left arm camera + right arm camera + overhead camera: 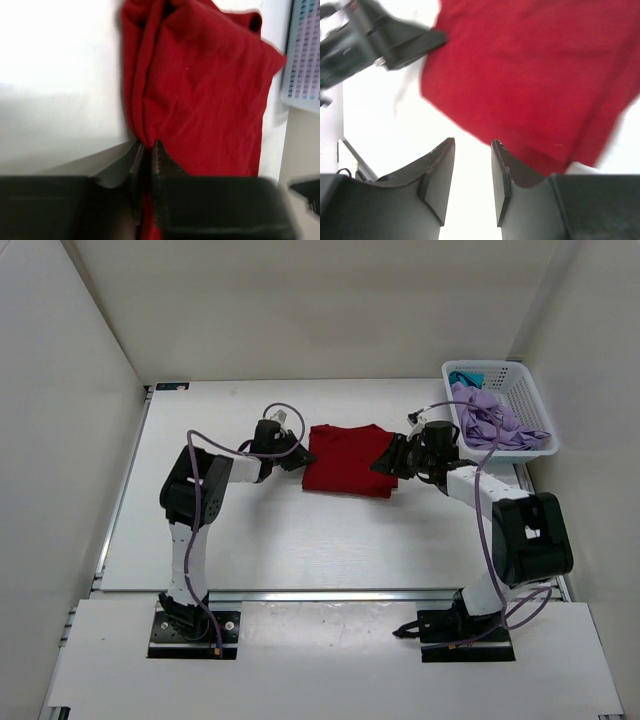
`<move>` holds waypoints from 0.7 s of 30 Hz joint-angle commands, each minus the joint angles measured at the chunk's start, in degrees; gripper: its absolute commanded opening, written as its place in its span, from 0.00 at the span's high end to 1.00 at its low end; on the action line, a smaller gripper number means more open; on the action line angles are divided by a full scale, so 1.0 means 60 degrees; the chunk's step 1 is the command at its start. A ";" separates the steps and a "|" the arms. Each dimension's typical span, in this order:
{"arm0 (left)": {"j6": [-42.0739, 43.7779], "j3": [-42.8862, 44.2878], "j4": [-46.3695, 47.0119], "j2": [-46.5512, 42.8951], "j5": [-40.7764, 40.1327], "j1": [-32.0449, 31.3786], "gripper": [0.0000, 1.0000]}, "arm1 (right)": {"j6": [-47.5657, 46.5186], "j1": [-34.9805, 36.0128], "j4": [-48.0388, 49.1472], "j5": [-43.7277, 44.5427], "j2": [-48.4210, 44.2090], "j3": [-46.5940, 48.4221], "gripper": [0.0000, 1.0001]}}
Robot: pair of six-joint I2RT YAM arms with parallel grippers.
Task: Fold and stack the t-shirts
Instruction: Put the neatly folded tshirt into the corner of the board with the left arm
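The dark red t-shirt lies folded in a rough rectangle mid-table. My left gripper sits at its left edge. In the left wrist view the jaws are pinched on a bunched fold of the red t-shirt, with cloth running down between them. My right gripper is at the shirt's right edge. Its jaws stand open over bare white table, just short of the red t-shirt's hem. The lavender t-shirt and teal t-shirt lie crumpled in the basket.
The white lattice basket stands at the table's back right corner, close behind the right arm; its wall shows past the shirt. White walls enclose the table on three sides. The left gripper's body shows across the shirt.
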 commanded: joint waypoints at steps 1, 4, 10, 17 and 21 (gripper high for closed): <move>0.0219 0.0911 -0.0944 0.0561 -0.0227 -0.0306 0.87 | 0.0115 0.0253 0.0437 0.0082 -0.0885 -0.0430 0.67; 0.0115 0.2123 -0.1251 0.0854 -0.0462 -0.0350 1.00 | 0.0145 0.1041 0.0642 0.0536 -0.1880 -0.1381 0.67; 0.0290 0.4731 -0.2772 0.1104 -0.0520 0.1037 1.00 | 0.0233 0.1103 0.0789 0.0377 -0.3389 -0.3197 0.65; -0.0454 0.3146 -0.2003 -0.0432 -0.0285 0.4730 1.00 | -0.0090 0.1513 0.0290 0.1051 -0.4330 -0.3742 0.65; -0.0968 0.1281 -0.1048 -0.1576 -0.0637 0.6124 1.00 | -0.0061 0.1615 0.0510 0.0436 -0.4110 -0.3772 0.65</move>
